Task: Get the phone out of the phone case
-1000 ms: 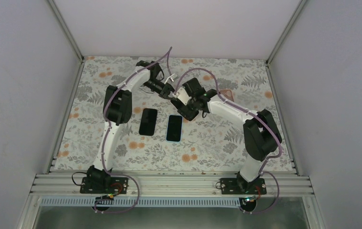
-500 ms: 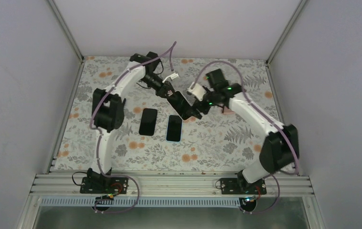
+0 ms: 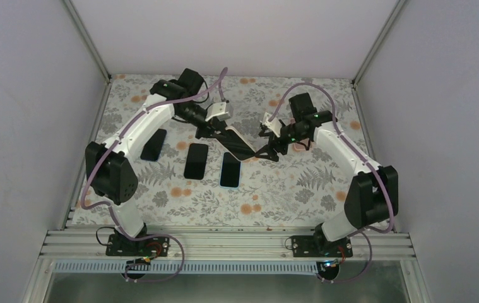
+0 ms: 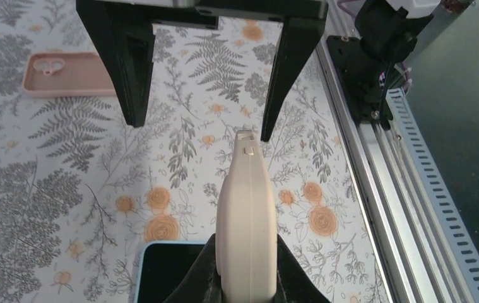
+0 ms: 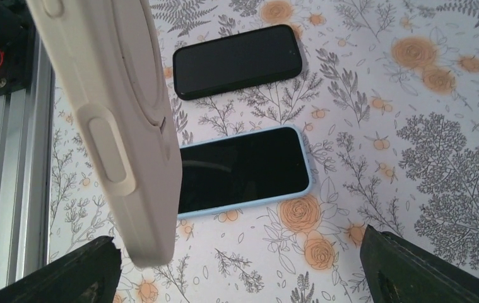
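Fingers of the left gripper are pressed together on a cream phone case, pinching it by its front and back and holding it in the air above the flowered table. From overhead the held case tilts and shows a dark face, the phone inside it. The right gripper faces it with its fingers spread wide and nothing between the pads. The free end of the case reaches up close to one of those fingers; whether the two touch cannot be told.

On the table below lie a phone in a light-blue case and, just beside it, a black phone, both flat with screens up. A third dark phone lies further to the left, beside the left arm. A pink case lies flat and apart from them, on the right arm's side.
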Robot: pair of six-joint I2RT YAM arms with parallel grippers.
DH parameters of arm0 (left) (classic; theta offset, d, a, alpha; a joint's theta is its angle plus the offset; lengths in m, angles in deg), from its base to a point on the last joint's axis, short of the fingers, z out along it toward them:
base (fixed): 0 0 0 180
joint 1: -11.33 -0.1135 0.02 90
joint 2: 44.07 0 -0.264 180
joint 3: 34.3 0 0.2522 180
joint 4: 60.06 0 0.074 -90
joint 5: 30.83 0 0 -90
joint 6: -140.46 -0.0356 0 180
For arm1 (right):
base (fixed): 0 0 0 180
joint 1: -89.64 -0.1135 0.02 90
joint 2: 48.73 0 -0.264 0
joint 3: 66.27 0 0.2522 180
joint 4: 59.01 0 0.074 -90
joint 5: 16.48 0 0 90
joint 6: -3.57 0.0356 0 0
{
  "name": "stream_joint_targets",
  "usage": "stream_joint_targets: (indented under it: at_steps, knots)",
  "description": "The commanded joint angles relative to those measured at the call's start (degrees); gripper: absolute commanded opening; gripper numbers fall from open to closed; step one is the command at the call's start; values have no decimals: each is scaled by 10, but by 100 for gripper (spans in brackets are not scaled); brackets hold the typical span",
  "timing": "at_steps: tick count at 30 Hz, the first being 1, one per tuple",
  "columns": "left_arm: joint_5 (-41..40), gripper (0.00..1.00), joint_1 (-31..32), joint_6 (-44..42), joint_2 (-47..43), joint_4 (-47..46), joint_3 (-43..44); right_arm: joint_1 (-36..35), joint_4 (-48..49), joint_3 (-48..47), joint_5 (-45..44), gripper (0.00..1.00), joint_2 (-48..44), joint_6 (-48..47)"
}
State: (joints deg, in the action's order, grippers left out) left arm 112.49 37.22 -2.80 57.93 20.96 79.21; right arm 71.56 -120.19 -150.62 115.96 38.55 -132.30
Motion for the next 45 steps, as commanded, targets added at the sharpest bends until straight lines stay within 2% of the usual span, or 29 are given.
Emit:
stream_joint_targets:
  at_steps: [1, 14, 27, 39, 45]
  knots:
    - [22, 2, 0, -21, -23, -36, -15, 14, 7, 6, 39, 97, 13, -26]
    - [32, 2, 9, -23, -19, -19, 0, 30, -10, -8, 50, 93, 44, -52]
    - [33, 2, 9, -18, -2, -17, 13, 29, -43, 5, 64, 91, 30, -80]
    - [43, 2, 10, -25, -9, -8, 9, 29, -8, -5, 61, 91, 47, -55]
    - [67, 2, 11, -40, -5, 16, 22, 29, 31, -1, 19, 92, 54, -26]
